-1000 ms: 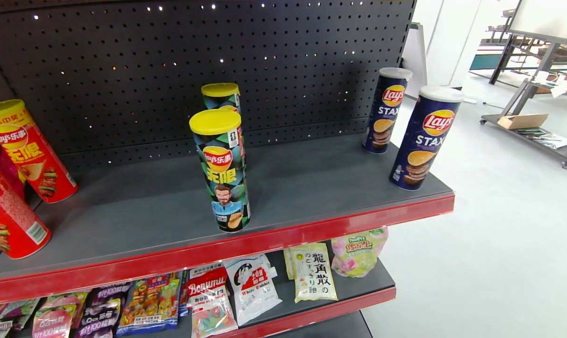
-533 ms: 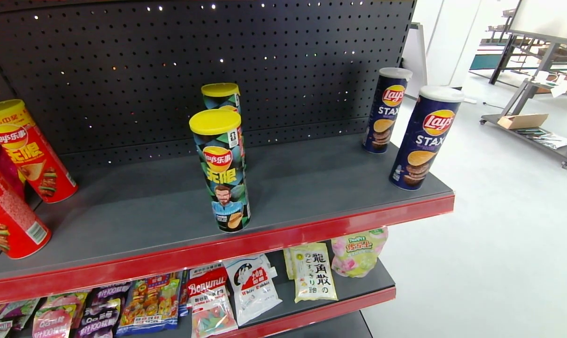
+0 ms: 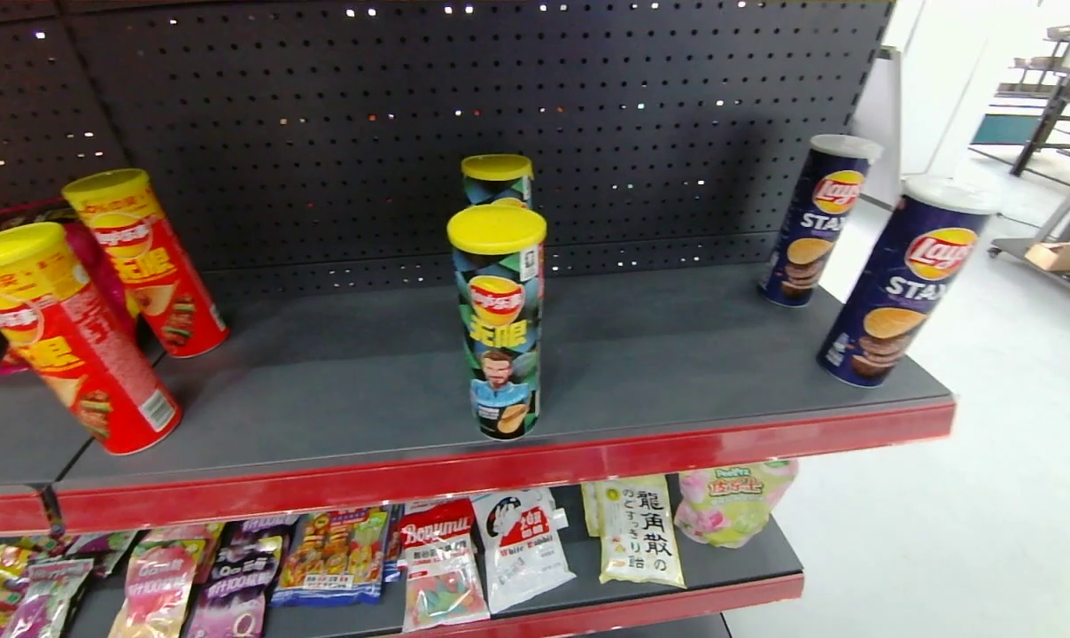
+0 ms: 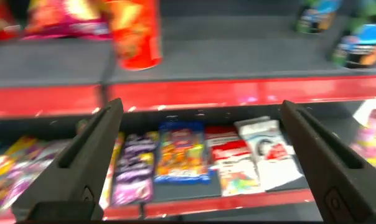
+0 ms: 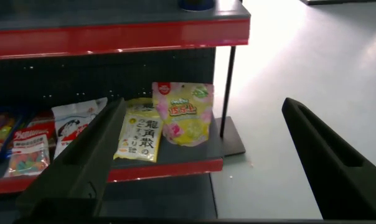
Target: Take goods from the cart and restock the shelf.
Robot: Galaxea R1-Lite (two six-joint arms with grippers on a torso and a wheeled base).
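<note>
The grey upper shelf board with a red front edge [image 3: 500,465] carries chip cans. Two red cans [image 3: 70,337] stand at its left. A dark can with a yellow lid [image 3: 498,323] stands near the front edge, with a second one [image 3: 497,180] behind it. Two dark blue cans [image 3: 907,283] are at the right end. My left gripper [image 4: 200,106] is open and holds nothing, facing the red shelf edge [image 4: 238,93] and the snack bags [image 4: 182,152] below it. My right gripper [image 5: 203,102] is open and holds nothing, in front of the lower shelf's right end.
Snack bags lie in a row on the lower shelf, a pink-green bag [image 5: 183,112] at its right end. Black pegboard [image 3: 411,106] backs the shelf. Bare grey floor [image 3: 987,532] lies to the right, with a metal rack [image 3: 1058,257] farther off.
The whole head picture has shifted to the right, so the camera has turned left and more of the red cans shows. The cans on the shelf have not moved.
</note>
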